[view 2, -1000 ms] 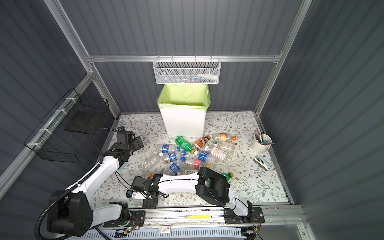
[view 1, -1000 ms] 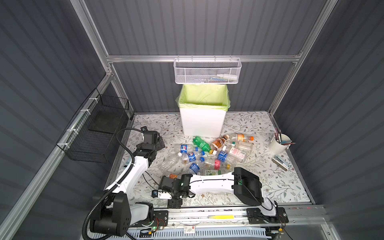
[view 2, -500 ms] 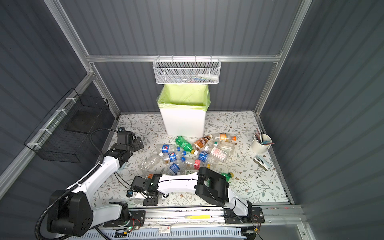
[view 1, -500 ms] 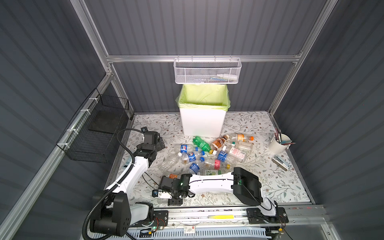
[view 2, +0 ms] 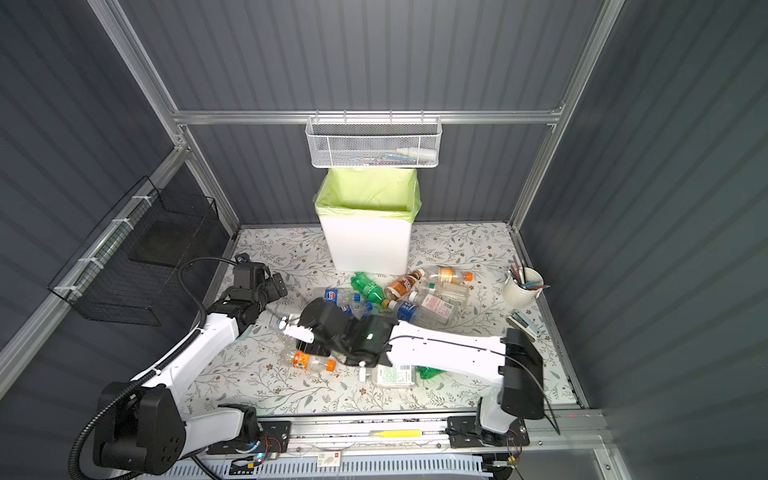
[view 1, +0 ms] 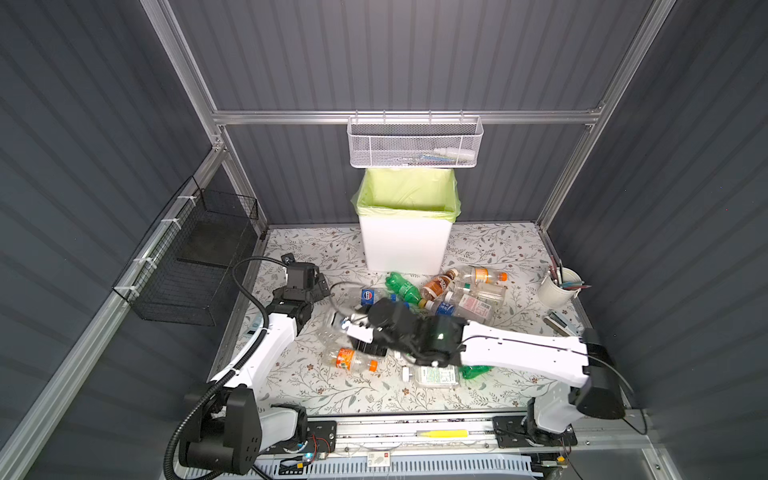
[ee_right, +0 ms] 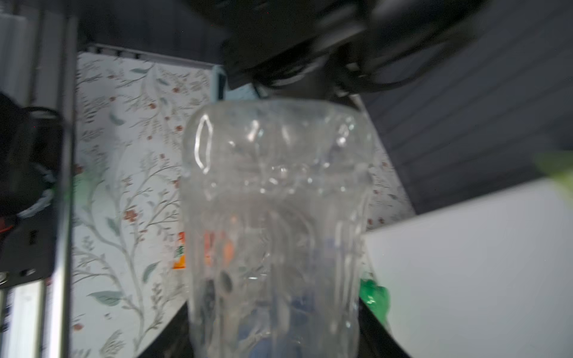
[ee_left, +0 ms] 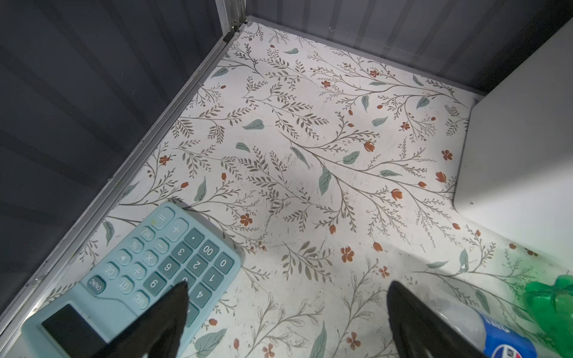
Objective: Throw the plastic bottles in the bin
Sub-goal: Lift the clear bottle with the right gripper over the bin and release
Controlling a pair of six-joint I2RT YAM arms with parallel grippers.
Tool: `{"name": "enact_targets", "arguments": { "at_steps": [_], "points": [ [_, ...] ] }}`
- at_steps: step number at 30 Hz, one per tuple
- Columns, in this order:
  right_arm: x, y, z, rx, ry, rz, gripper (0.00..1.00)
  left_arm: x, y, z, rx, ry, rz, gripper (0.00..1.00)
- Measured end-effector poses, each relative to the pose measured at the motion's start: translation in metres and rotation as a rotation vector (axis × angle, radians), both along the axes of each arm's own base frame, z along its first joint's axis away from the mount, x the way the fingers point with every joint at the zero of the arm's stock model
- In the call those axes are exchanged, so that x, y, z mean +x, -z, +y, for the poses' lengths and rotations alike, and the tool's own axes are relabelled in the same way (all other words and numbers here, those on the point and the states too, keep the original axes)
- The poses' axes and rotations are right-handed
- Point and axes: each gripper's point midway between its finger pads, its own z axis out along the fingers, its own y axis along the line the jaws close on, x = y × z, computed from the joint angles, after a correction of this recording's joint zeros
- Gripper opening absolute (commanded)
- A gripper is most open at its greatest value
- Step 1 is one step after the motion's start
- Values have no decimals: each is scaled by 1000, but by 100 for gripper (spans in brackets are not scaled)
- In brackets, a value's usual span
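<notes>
Right gripper (view 1: 350, 329): closed on a clear bottle (ee_right: 276, 186), which you held lengthwise between the fingers and apparently raised off the surface. A second earlier this gripper lay low near the front rail with its jaws partly apart. Since then it had shut and swung up toward the middle, so you had made the pick and the carry to the bin (view 1: 405, 245) was the step ahead. The blur in the right wrist view suggested the arm was moving.

Left gripper (ee_left: 288, 291): jaws wide apart and empty, unchanged, hovering over bare surface between the pale blue calculator (ee_left: 155, 263) and a Pepsi-labelled bottle (ee_left: 496, 334).

The remaining plastic bottles (view 1: 457, 295) lay heaped just before the bin. An orange-labelled bottle (view 1: 349, 359) and a flat green-labelled bottle (view 1: 436, 376) lay nearer you, beside the right arm. The bin stood against the back wall, and no bottle showed in the visible part of its green liner.

The surface was a floral-printed tabletop (view 1: 299, 386). A white cup of pens (view 1: 559, 286) stood at its right edge.

The room was enclosed by dark corrugated walls on an aluminium frame. A white mesh basket (view 1: 413, 145) hung above the bin and a black wire basket (view 1: 191, 266) hung on the left wall.
</notes>
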Motion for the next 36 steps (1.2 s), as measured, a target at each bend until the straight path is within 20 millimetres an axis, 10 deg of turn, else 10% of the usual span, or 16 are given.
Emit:
{"name": "enact_targets", "arguments": {
  "at_steps": [5,10,16,21,28,31,36],
  "points": [
    [59,-119,-71,187,176,-263,53,2,0,-1,-6,5,-10,100],
    [72,-235,-133,389,275,-483,55,4,-1,-4,-13,18,-22,100],
    [101,-313,-193,594,358,-575,56,8,-1,-11,-40,51,-38,100],
    [184,-297,-197,643,415,-435,57,10,-1,-19,-60,82,-44,100],
    [335,-142,-170,490,564,-10,99,8,-2,-43,-42,147,-46,100],
    [342,-115,-176,448,618,71,99,6,-3,-53,-14,173,-46,100],
    [294,-194,-202,560,618,-32,99,3,-5,-66,37,210,-49,100]
  ]
}}
